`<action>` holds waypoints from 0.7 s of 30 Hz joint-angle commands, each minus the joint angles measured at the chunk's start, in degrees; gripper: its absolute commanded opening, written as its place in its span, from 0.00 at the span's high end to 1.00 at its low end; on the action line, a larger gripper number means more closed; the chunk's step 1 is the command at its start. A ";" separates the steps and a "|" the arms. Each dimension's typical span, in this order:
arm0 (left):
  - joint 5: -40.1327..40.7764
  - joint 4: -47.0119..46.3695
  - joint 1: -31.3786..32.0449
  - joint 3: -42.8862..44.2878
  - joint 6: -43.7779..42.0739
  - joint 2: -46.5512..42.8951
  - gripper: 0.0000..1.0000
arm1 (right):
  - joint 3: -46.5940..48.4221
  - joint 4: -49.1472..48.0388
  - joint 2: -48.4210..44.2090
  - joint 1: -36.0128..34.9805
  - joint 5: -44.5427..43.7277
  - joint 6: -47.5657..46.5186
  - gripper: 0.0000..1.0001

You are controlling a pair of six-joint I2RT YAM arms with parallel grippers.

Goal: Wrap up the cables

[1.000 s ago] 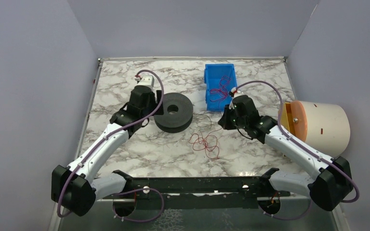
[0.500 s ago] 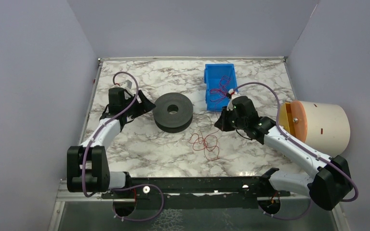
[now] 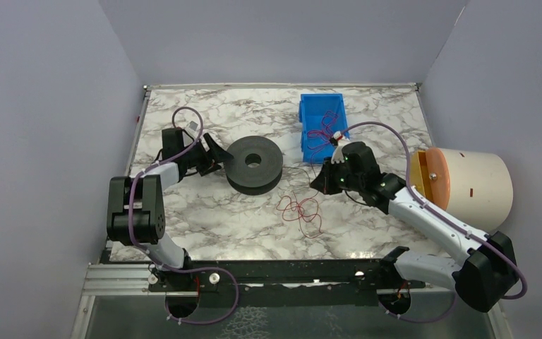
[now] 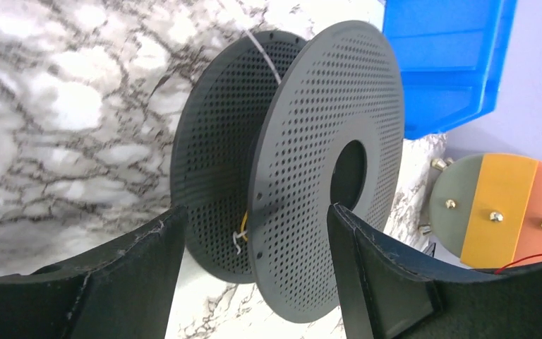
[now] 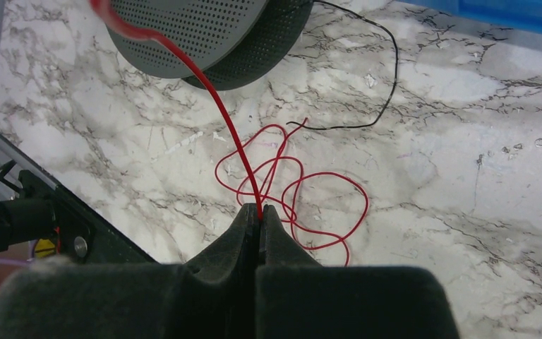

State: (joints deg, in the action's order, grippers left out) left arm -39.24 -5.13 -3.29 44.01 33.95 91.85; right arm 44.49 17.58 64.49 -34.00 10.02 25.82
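Note:
A dark perforated spool (image 3: 254, 164) lies flat on the marble table (image 3: 183, 212). My left gripper (image 3: 214, 157) is open just left of it; in the left wrist view the spool (image 4: 310, 162) stands between and just beyond the open fingers (image 4: 148, 275), untouched. My right gripper (image 3: 322, 181) is to the right of the spool and shut on a red cable (image 5: 236, 141), which runs from the closed tips (image 5: 259, 210) back to the blue bin. The cable's loose loops (image 3: 300, 210) lie on the table in front of the spool.
A blue bin (image 3: 321, 119) holding more red cable sits at the back, behind my right gripper. A cream cylinder with an orange end (image 3: 466, 176) lies at the right edge. A thin black cable (image 5: 394, 63) curves on the table near the spool.
My left arm has lowered toward the table; its gripper now faces the spool from the left side. My right gripper has shifted slightly left and nearer, still pinching the red cable.

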 commanded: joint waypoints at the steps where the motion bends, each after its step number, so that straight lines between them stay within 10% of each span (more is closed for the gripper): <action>1: -5.10 -3.54 -0.05 3.01 0.87 3.27 0.27 | -0.59 -2.32 -0.70 0.30 2.99 -0.71 0.99; 21: -11.66 -11.43 2.28 2.18 5.07 6.96 0.67 | -0.82 -2.84 -0.24 0.32 4.26 -0.75 0.99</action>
State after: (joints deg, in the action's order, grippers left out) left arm -48.21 -13.54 -1.37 46.39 38.46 99.57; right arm 44.27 15.94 64.49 -34.00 13.08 25.47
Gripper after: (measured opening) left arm 0.378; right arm 0.020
